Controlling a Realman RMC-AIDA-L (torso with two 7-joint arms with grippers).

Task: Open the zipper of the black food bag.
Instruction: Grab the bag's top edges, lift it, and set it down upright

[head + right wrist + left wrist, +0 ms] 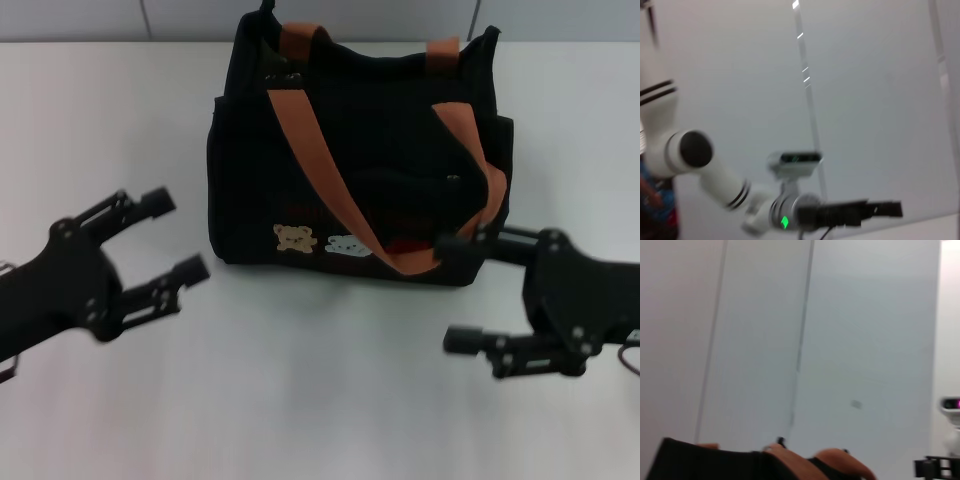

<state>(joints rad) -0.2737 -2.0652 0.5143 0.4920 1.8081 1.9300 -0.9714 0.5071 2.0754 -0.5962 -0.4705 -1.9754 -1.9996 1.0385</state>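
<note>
We've got the boxy black fabric food bag [360, 170] with orange-brown webbing handles sitting upper centre of the frame on the white table [300, 380]. Left gripper [170, 240] lower left, right gripper [455, 290] lower right, both jaws released, touching nothing.

White tabletop [320, 400], matte, bare surface toward the near edge. Pale grey wall panels [300, 18] behind its far edge, dark vertical seams [802, 315] between panels. Faint small mark [856, 404] on one panel.
</note>
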